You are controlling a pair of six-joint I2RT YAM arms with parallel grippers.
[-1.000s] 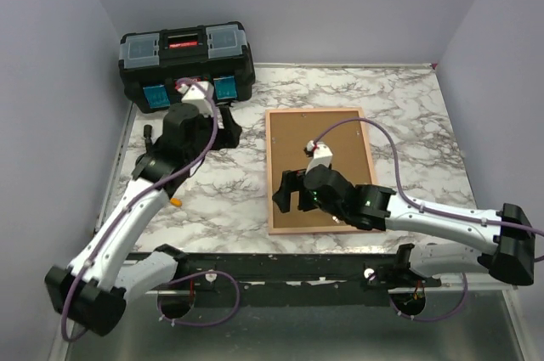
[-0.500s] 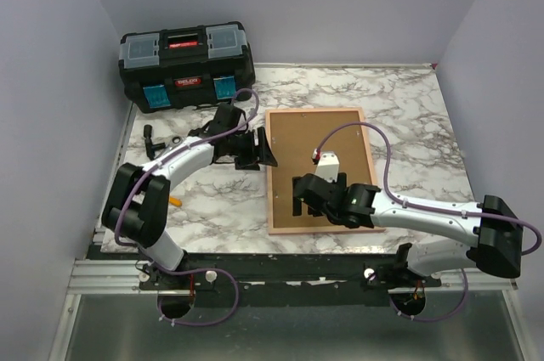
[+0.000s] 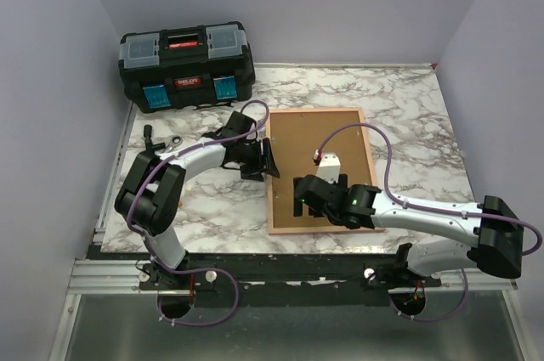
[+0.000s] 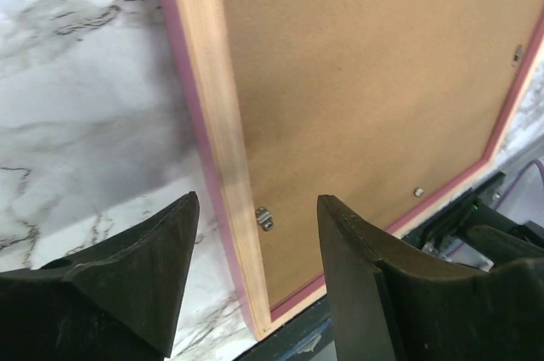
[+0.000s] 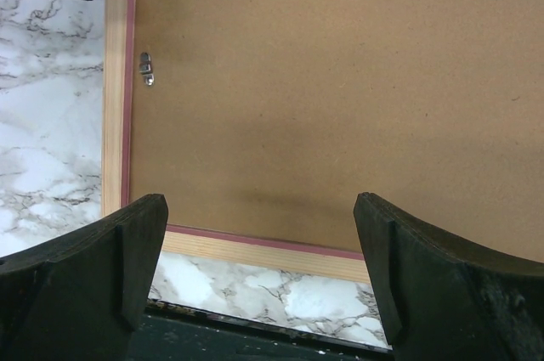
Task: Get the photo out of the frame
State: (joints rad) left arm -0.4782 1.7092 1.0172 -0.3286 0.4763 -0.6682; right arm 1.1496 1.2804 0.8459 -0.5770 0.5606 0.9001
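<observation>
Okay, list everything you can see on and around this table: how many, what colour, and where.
frame: one, pink edge, face down mid-table
backing board: one, brown, filling the frame's back
clips: at least two, silver, along the board's edge
toolbox: one, black with blue latches, far left corner
small loose parts: at least two, dark, left table edge, too small to name
table: one, white-grey marble
photo: not visible
left gripper: one, black, open astride the frame's left rail
right gripper: one, black, open over the board's near end
</observation>
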